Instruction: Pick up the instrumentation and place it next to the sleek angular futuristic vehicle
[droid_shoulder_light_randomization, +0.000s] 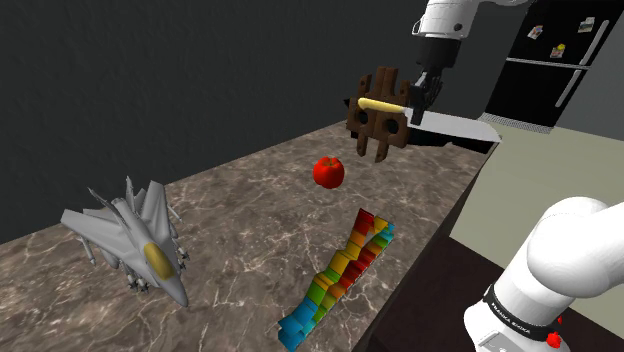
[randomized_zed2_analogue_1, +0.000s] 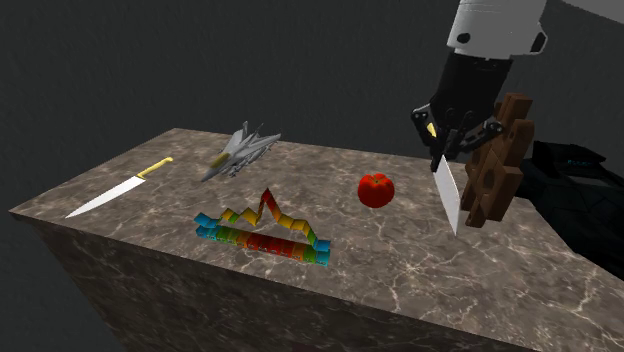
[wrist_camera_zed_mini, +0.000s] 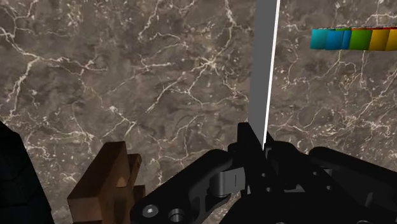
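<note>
My black gripper (droid_shoulder_light_randomization: 421, 93) hangs high over the far end of the marble counter (droid_shoulder_light_randomization: 250, 260), shut on a knife with a yellow handle (droid_shoulder_light_randomization: 381, 103) and a grey blade (droid_shoulder_light_randomization: 455, 125). In the second exterior view the gripper (randomized_zed2_analogue_1: 455, 135) holds the blade (randomized_zed2_analogue_1: 449, 195) pointing down. A brown wooden block (droid_shoulder_light_randomization: 378, 122) floats in the air against the handle, beside the fingers (randomized_zed2_analogue_1: 497, 160). In the wrist view the blade (wrist_camera_zed_mini: 261, 63) runs out from the shut gripper (wrist_camera_zed_mini: 257, 145), the block (wrist_camera_zed_mini: 105, 184) beside it. The grey jet (droid_shoulder_light_randomization: 135, 238) lies far off at the counter's other end (randomized_zed2_analogue_1: 240, 152).
A red apple (droid_shoulder_light_randomization: 328, 172) sits on the counter to the side of the gripper (randomized_zed2_analogue_1: 376, 189), toward the jet. A rainbow-coloured zigzag toy (droid_shoulder_light_randomization: 340, 275) lies in front of apple and jet (randomized_zed2_analogue_1: 262, 232). A second knife (randomized_zed2_analogue_1: 115, 190) rests near the jet. A black fridge (droid_shoulder_light_randomization: 555, 60) stands behind.
</note>
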